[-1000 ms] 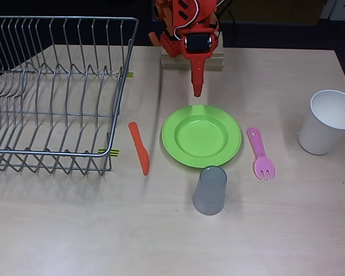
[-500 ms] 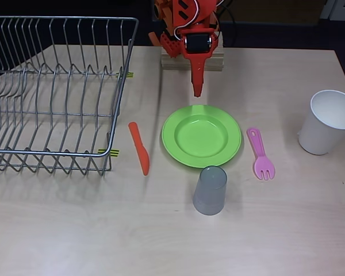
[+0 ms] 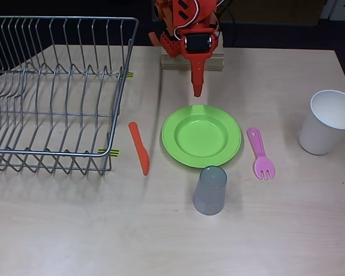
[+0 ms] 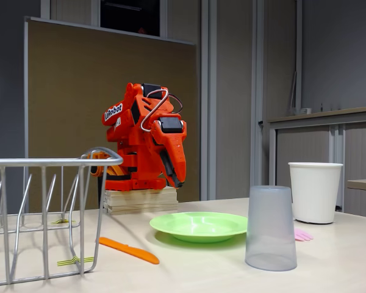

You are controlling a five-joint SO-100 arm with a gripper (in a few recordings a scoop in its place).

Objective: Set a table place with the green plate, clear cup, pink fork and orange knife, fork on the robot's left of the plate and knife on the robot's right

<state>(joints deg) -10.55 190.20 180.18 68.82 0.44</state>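
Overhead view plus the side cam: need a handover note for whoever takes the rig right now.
Gripper: folded back near the base, jaws shut, holding nothing.
Green plate: centre of the table.
Orange knife: flat on the table, picture-left of the plate in the overhead view, beside the dish rack.
Pink fork: picture-right of the plate.
Clear cup: mouth down, just in front of the plate.
White cup: far right, untouched.
Done: all four pieces laid out.
Left: apparently nothing; maybe turn the cup upright.
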